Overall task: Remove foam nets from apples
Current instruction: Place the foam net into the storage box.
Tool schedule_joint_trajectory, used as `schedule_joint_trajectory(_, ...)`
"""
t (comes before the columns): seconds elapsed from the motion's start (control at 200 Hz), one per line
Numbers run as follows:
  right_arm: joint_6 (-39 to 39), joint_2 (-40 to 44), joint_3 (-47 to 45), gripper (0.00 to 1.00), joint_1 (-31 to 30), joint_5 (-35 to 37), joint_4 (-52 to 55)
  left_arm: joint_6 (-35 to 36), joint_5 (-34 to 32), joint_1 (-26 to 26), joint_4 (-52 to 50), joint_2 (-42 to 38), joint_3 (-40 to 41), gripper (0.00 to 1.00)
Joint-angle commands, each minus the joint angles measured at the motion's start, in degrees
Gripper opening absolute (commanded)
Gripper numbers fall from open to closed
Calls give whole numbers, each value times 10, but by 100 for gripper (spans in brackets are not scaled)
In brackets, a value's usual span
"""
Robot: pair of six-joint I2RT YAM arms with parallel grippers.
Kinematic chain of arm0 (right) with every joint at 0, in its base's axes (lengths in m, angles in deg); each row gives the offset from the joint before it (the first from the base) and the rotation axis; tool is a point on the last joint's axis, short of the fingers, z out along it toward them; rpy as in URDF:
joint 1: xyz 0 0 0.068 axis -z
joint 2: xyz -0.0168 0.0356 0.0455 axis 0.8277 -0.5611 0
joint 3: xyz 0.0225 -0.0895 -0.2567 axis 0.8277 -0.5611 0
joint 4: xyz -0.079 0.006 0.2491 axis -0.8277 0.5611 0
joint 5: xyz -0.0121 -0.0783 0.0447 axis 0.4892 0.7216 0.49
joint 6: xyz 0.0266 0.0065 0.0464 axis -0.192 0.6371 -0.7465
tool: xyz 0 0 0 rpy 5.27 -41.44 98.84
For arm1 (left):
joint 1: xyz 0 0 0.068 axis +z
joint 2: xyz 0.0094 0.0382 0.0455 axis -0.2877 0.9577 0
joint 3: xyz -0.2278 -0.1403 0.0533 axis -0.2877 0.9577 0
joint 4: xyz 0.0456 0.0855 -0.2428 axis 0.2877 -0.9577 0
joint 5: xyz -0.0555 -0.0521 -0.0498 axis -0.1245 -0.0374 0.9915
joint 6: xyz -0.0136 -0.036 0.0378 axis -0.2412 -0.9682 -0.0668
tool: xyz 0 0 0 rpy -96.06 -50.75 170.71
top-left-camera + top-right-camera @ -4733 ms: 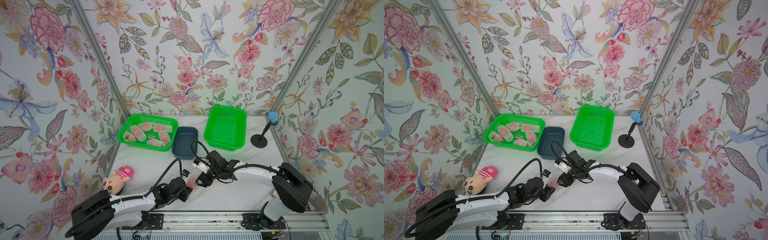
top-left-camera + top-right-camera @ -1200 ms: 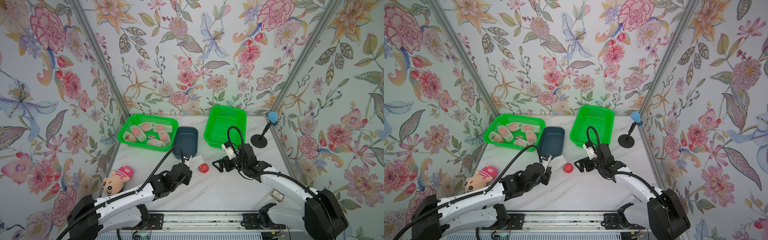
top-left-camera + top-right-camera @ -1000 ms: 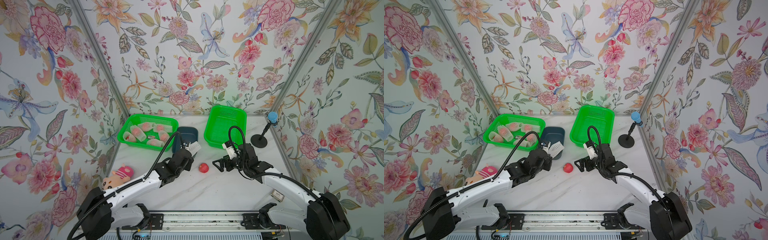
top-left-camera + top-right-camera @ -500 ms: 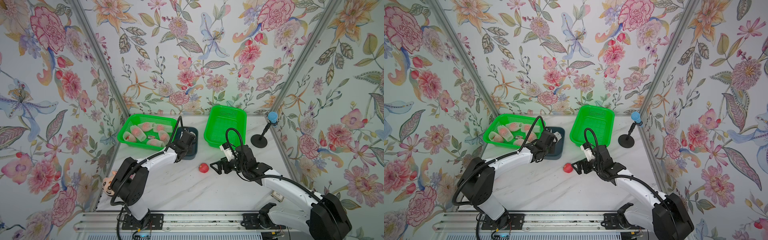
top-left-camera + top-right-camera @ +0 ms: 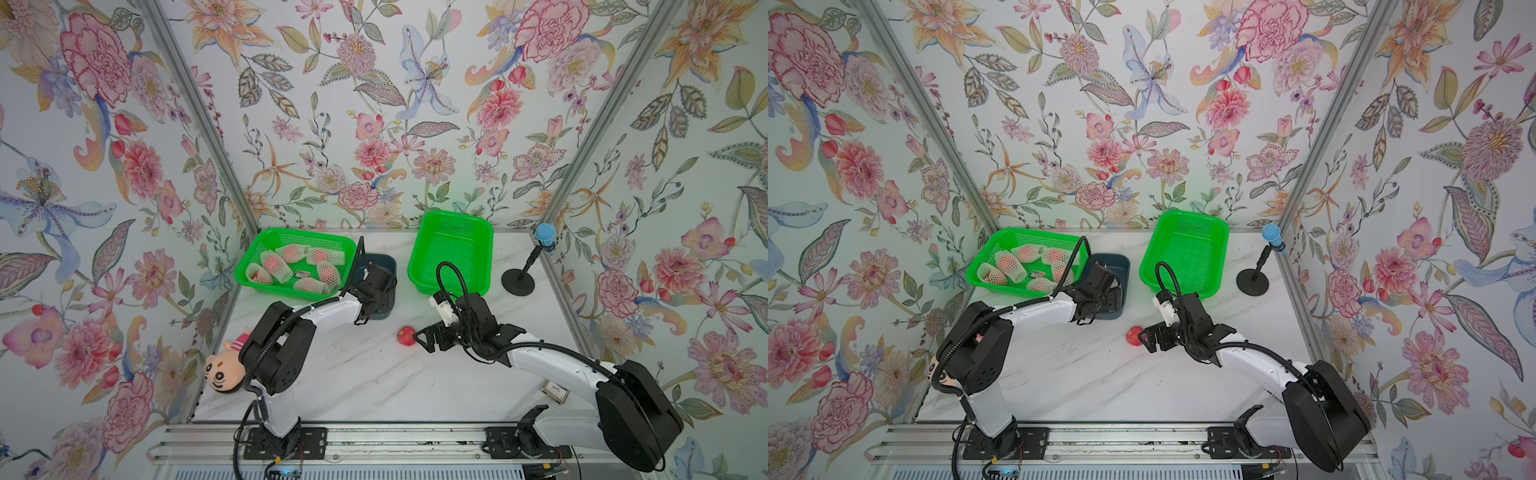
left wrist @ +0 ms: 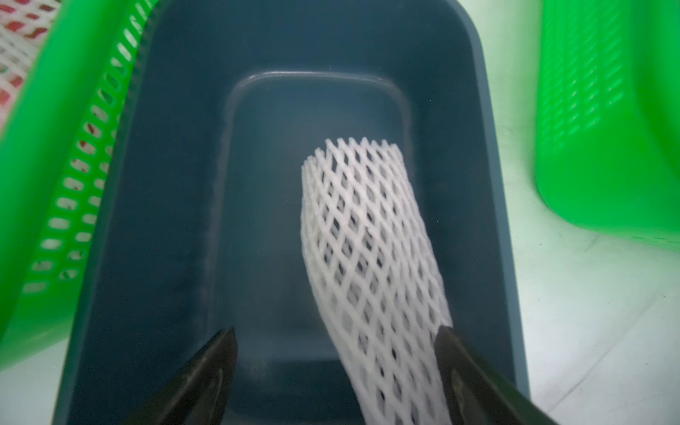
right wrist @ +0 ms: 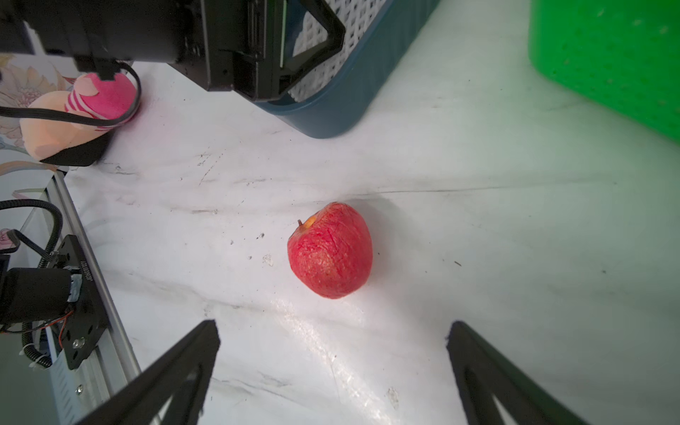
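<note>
A plush toy (image 5: 222,370) lies at the table's left edge, beside the left arm's base and apart from the work. To its right, near the back wall, a green basket (image 5: 307,233) holds the netted apples (image 5: 272,266), six by the look of them. They are kept together there as the supply waiting to be stripped.

Just beside that basket is a dark blue bin (image 5: 388,266), which seems to be where the sleeves are collected. The left gripper (image 6: 335,331) hangs over the bin with its jaws spread wide. An empty foam net (image 6: 364,239) lies inside, with its near end running between the fingers close to one of them, and it looks let go rather than gripped.

Further right a bare apple (image 5: 406,335) rests on its side on the open marble. The right gripper (image 7: 333,325) is low and near it, jaws fully apart and aimed to take the fruit between them, but not touching it. It is probably lined up for a pick.

The empty green basket (image 5: 451,257) behind it is the likely place for peeled fruit. A small black stand (image 5: 517,282) is at the far right.
</note>
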Motion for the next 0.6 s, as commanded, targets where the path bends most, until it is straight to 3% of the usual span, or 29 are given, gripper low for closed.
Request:
schedule_joint_trajectory(0.0,3,-29,12,99,-5,10,-18,9,24,7,1,-21,-7,99)
schedule_joint_trajectory(0.596,28,-184,108,99,-65,99,0,62,53,28,-66,-176,24,99)
